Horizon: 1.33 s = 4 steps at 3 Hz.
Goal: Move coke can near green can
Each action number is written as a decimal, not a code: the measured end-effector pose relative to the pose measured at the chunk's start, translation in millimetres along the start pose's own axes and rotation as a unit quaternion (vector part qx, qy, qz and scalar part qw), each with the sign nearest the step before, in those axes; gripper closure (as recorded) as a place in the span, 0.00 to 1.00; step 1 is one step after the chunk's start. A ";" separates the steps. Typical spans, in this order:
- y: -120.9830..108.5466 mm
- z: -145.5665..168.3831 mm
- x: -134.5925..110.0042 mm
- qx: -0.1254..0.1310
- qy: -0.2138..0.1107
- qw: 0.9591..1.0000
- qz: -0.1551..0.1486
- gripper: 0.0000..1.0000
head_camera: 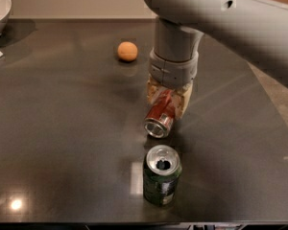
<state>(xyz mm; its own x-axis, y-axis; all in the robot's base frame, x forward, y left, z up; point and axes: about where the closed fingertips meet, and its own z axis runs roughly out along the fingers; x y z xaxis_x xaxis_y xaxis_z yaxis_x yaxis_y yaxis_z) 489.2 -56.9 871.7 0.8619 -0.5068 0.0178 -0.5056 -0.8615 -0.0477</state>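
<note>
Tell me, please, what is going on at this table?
The robot's pincer is shut on the coke can, holding it tilted, a silver end toward the camera, just behind the upright green can near the front of the table. The cans are close but apart. A small orange object sits farther back.

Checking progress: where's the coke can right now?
The coke can is just right of centre in the camera view, gripped on its side by the end effector, behind the upright green can.
</note>
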 end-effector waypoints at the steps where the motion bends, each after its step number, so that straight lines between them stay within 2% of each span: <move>1: 15.8 -6.9 -16.2 0.005 -0.015 1.000 0.019 1.00; 2: 21.4 -2.6 -23.8 0.006 -0.033 0.999 0.033 0.82; 4: 22.1 10.5 -29.5 0.003 -0.054 0.998 0.046 0.35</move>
<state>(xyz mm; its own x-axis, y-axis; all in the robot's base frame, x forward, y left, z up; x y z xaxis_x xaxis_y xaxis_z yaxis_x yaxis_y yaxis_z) 452.9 -60.7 859.7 0.8114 -0.5769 -0.0938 -0.5826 -0.8112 -0.0500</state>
